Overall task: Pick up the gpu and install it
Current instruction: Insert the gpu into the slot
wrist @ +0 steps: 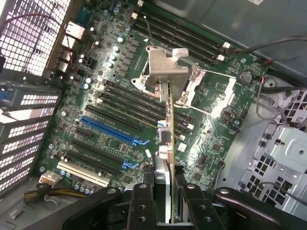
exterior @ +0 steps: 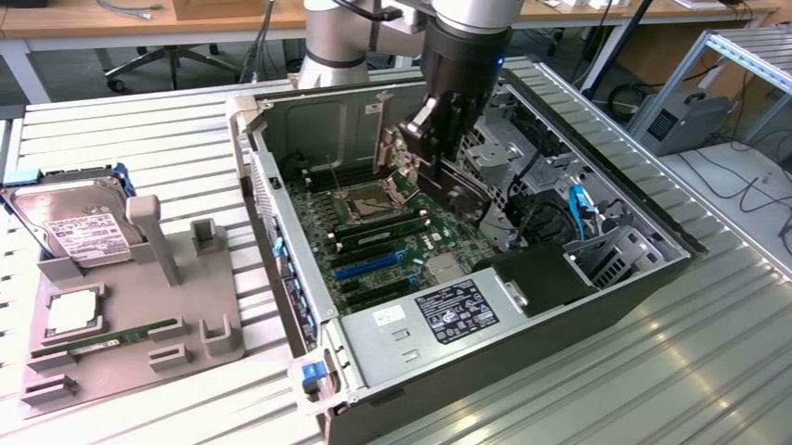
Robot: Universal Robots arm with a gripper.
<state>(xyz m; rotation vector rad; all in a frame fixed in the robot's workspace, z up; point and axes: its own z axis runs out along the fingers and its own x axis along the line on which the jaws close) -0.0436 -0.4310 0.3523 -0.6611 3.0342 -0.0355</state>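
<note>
Seen in the exterior view, the computer case (exterior: 656,269) lies open on its upward side; the gripper (exterior: 425,148), clamped on the gpu (exterior: 455,193), hangs inside it above the motherboard (exterior: 325,190); at three o'clock from the card the drive cage (exterior: 502,148) stands near, with black cables (exterior: 539,222) at four; at six the power supply (exterior: 433,315) blocks; around eight o'clock the expansion slots (exterior: 371,269) lie bare.

The claw (wrist: 165,194) pinches the gpu (wrist: 169,129) between its black fingers (wrist: 143,203). The card is seen edge-on, its silver bracket (wrist: 168,67) hanging over the CPU socket (wrist: 194,85). Beneath lies the green motherboard (wrist: 96,96), with a long blue slot (wrist: 112,130) beside black slots.
</note>
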